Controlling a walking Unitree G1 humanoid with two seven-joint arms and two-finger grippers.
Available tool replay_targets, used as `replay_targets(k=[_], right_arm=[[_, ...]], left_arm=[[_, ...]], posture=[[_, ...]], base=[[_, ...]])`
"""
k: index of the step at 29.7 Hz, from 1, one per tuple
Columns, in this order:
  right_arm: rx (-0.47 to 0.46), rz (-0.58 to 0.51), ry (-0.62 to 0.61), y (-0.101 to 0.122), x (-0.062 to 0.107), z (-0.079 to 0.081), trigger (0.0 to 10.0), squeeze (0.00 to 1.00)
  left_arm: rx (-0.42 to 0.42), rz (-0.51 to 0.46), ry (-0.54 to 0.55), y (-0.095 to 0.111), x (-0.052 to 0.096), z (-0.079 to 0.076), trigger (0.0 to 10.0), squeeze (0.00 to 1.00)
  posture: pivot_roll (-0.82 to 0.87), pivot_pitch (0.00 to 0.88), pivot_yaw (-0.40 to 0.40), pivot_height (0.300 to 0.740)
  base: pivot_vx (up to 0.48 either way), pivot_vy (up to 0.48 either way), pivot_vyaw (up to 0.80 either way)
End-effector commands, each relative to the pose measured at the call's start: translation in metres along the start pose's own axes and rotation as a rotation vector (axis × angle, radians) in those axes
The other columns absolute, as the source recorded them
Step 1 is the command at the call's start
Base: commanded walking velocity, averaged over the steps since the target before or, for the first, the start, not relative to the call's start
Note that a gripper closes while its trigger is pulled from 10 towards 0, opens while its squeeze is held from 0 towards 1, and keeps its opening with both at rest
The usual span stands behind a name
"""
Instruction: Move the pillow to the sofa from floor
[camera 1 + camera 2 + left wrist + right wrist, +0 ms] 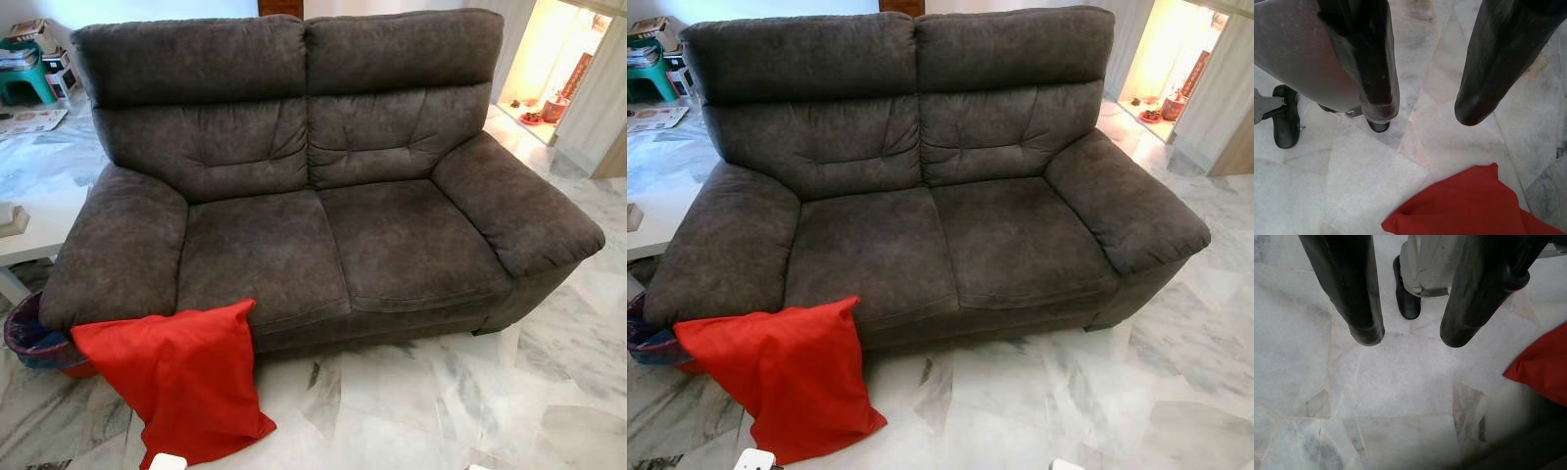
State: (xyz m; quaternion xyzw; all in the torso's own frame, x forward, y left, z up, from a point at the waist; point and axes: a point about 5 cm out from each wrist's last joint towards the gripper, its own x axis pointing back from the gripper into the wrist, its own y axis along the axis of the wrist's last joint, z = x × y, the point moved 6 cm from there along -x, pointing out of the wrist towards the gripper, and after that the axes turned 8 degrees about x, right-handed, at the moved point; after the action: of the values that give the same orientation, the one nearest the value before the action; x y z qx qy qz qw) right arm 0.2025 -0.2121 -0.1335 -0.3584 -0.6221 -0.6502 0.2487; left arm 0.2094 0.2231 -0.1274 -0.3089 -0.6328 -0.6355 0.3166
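here, a dark grey-brown fabric two-seat sofa (323, 196) stands on a white marble floor with grey veins (441, 401), and both its seat cushions are bare. the bright red square fabric pillow (181, 377) is down on the floor, propped at a tilt against the front of the sofa below the arm on the robot's left, its upper edge touching the seat front and its lower corner out on the marble. just beside it, tucked under that arm of the sofa, sits a dark purple round bin (34, 338). a white counter (29, 230) pokes in at the left edge, and further back there is a green plastic stool (24, 78) with things stacked on it. the left gripper (1422, 110) hangs over the marble with its two long black fingers (1376, 78) set wide and nothing between them; a corner of the red pillow lies on the floor close beyond their tips. the right gripper (1408, 340) hangs over bare marble too, fingers (1349, 289) spread wide and holding nothing, with a red pillow corner off to one side. the robot's black foot (1405, 296) rests on the floor near there.
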Motion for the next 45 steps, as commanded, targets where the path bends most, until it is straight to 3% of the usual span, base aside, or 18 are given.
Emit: replay_targets(k=[1,10,12,28,37,45], right_arm=[[0.004,0.003,0.0,-0.002,0.0,0.001,10.0,0.0],[0.026,0.005,-0.01,-0.003,0.001,0.0,10.0,0.0],[0.058,0.004,-0.04,-0.002,0.001,-0.006,10.0,0.0],[0.061,0.013,-0.041,-0.005,0.002,-0.007,10.0,0.0],[0.063,0.021,-0.037,-0.007,0.002,-0.006,10.0,0.0],[0.027,0.018,-0.044,-0.008,0.002,-0.008,10.0,0.0]], left_arm=[[0.005,0.037,0.008,-0.01,0.002,0.006,10.0,0.0],[0.01,0.037,0.008,-0.01,0.003,0.008,10.0,0.0],[0.012,0.039,0.009,-0.011,0.003,0.008,10.0,0.0],[0.02,0.046,0.019,-0.011,0.004,0.013,10.0,0.0],[0.02,0.05,0.012,-0.012,0.002,0.004,10.0,0.0],[0.019,0.054,0.013,-0.013,0.002,0.004,10.0,0.0]], posture=[[-0.12,0.057,0.042,0.74],[-0.11,0.071,0.04,0.74],[-0.11,0.076,0.041,0.74],[-0.11,0.082,0.038,0.74],[-0.1,0.084,0.038,0.74],[-0.11,0.084,0.04,0.74]], base=[[0.0,0.0,0.0],[0.0,0.0,0.0],[0.0,0.0,0.71],[0.0,0.0,0.8],[0.0,0.0,0.8],[0.0,0.0,0.05]])
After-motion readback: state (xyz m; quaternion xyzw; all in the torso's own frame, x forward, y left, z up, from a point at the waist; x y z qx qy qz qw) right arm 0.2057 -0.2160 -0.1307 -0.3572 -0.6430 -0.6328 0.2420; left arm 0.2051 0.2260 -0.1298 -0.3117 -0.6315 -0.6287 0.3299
